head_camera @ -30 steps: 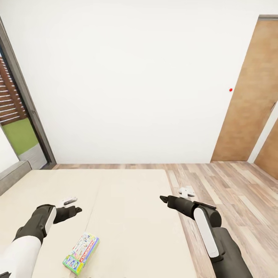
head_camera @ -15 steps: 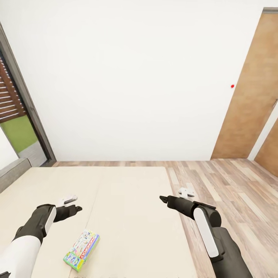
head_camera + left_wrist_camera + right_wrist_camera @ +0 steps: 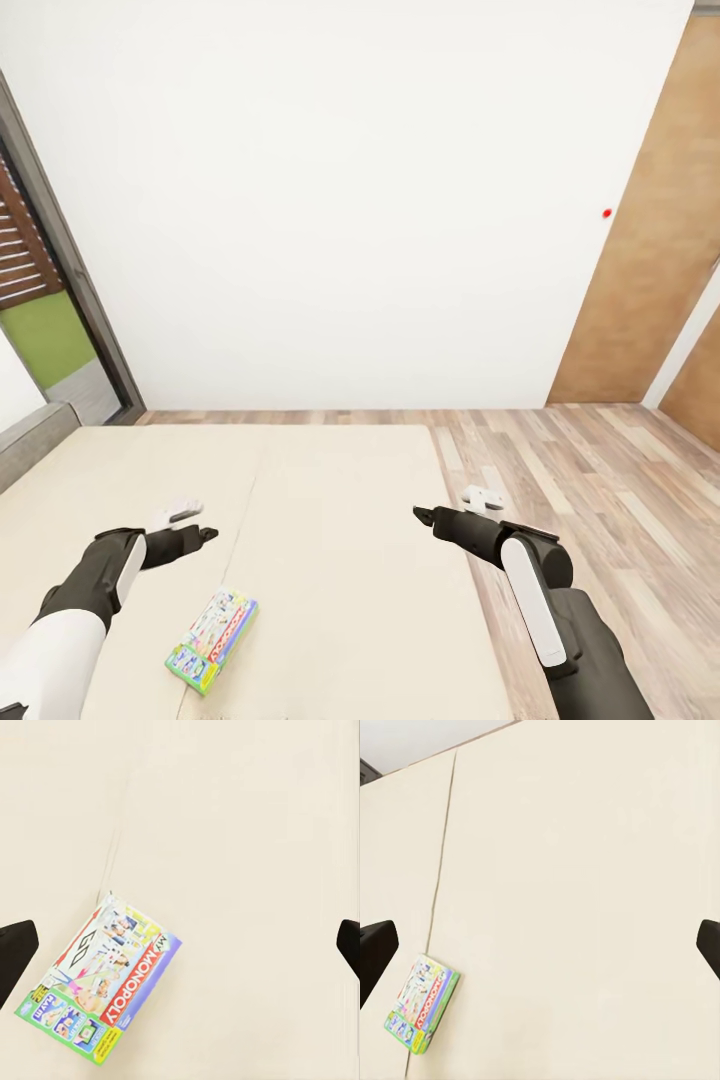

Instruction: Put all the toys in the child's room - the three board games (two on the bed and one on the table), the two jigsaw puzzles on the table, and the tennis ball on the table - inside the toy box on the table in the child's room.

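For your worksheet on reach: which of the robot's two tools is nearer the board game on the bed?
The left tool, hanging just beyond the board game; the right tool is across the bed.

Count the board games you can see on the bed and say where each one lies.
1. One board game lies flat on the bed, near its close edge, just short of the left gripper. A second may be outside the camera's view.

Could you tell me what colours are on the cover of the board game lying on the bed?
The board game is green-edged with a red-and-blue title band; clearest in the left wrist view.
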Controlling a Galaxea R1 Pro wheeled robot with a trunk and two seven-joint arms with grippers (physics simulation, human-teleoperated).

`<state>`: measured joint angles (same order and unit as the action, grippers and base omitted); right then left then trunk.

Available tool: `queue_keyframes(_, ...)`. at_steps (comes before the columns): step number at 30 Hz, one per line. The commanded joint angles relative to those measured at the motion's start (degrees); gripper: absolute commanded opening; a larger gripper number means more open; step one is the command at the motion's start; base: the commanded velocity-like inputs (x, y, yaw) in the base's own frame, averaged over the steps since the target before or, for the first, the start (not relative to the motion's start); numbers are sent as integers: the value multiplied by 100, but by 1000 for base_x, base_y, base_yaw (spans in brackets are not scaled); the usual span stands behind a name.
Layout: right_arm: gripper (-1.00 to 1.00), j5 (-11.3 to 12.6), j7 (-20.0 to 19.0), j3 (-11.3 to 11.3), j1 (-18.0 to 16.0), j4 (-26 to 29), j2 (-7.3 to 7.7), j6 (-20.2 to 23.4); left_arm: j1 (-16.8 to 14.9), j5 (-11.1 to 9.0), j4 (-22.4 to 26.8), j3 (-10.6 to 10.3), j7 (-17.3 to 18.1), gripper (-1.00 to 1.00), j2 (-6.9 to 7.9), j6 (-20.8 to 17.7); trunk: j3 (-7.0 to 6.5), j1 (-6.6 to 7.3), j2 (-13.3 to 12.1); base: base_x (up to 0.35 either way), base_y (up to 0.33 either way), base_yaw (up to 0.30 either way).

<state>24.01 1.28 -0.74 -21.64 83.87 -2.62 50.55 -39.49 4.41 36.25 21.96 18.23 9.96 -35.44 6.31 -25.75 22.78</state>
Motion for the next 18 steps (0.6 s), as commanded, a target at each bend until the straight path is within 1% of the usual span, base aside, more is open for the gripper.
queue_keyframes(1, 100, 16, 13, 2, -6, 6, -1, 25, -6, 52, 15, 29, 85, 100, -2, -21, 23, -3, 14, 0, 0, 0)
queue_keyframes(3, 100, 16, 13, 1, -6, 6, -1, 25, -6, 56, 41, 28, 141, 100, 9, -14, 42, -3, 14, 0, 0, 0)
queue_keyframes(9, 100, 16, 13, -8, -6, 6, -1, 30, -9, 69, 82, 40, 210, 100, 120, -18, 98, -3, 14, 0, 0, 0)
queue_keyframes(12, 100, 16, 13, -6, -6, 6, -1, 32, -22, 74, 79, 42, 227, 100, 207, -41, 127, -3, 14, 0, 0, 0)
queue_keyframes(13, 100, 16, 13, -6, -5, 6, -1, 31, -37, 75, 71, 43, 229, 100, 249, -51, 136, -3, 14, 0, 0, 0)
queue_keyframes(15, 100, 16, 13, -5, -6, 6, -1, 32, -83, 74, 58, 44, 231, 100, 283, -57, 155, -3, 14, 0, 0, 0)
queue_keyframes(18, 100, 20, 13, -3, -7, 6, -1, 33, -266, 76, 40, 43, 232, 100, 318, -99, 183, -3, 14, 0, 0, 0)
